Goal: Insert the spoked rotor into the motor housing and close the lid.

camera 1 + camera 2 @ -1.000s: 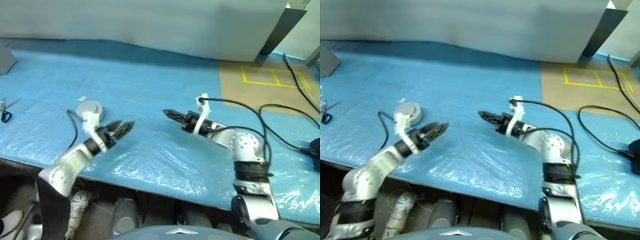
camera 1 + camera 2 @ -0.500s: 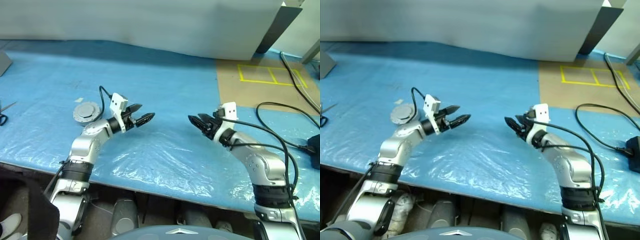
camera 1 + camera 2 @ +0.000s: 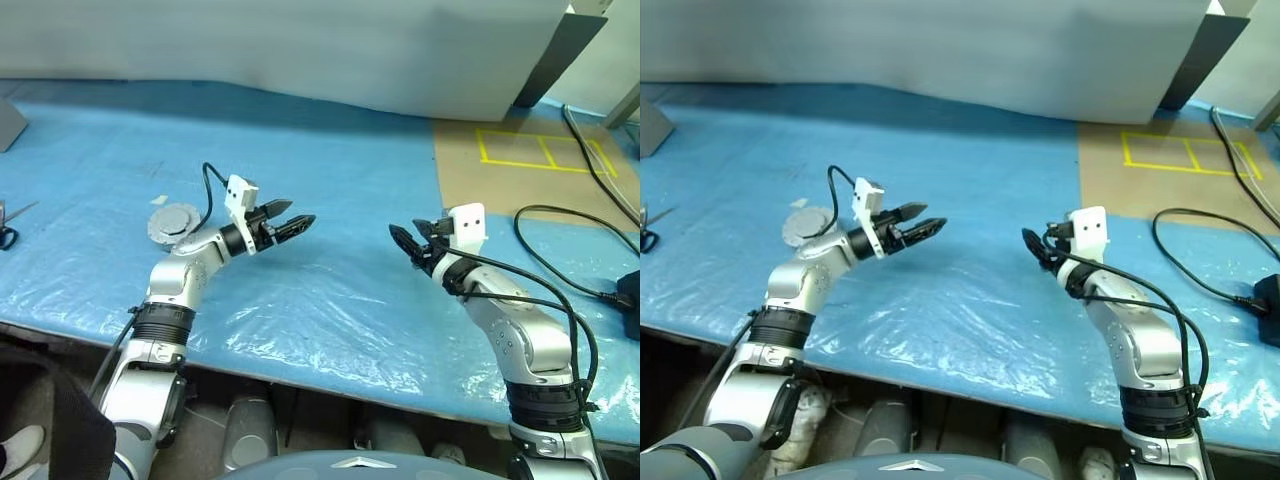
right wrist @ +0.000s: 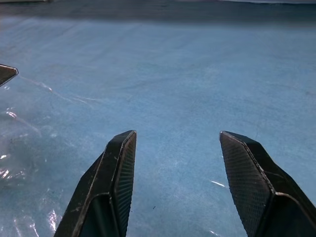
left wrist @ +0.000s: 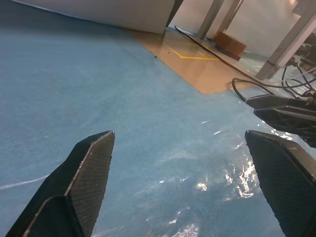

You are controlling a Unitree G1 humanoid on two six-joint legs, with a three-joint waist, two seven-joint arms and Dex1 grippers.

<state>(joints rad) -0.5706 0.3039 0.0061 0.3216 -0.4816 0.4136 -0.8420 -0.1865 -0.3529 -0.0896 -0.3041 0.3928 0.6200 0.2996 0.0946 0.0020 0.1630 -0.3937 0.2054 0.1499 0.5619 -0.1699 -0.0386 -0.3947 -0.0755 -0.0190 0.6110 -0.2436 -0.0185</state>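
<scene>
A table [image 3: 330, 180] covered in crinkled blue plastic sheet stretches across the scene, with a white wall panel behind it. Two robot arms reach over it from the near edge, both empty.

The left pincer [image 3: 296, 222] points toward the middle of the table, its two black fingers [image 5: 89, 173] spread wide with nothing between them. The right pincer [image 3: 409, 240] faces it from the other side, well apart, its fingers [image 4: 118, 168] also spread with only blue sheet showing in the gap.

A round grey disc, the lid [image 3: 172, 222], lies flat on the sheet just behind the left arm's elbow, untouched. Whether anything sits beneath it cannot be told.

At the far left edge lies a pair of scissors [image 3: 8, 232]. On the right, the blue sheet ends at a brown surface marked with yellow tape [image 3: 540, 150], and black cables [image 3: 560, 250] trail across that side.
</scene>
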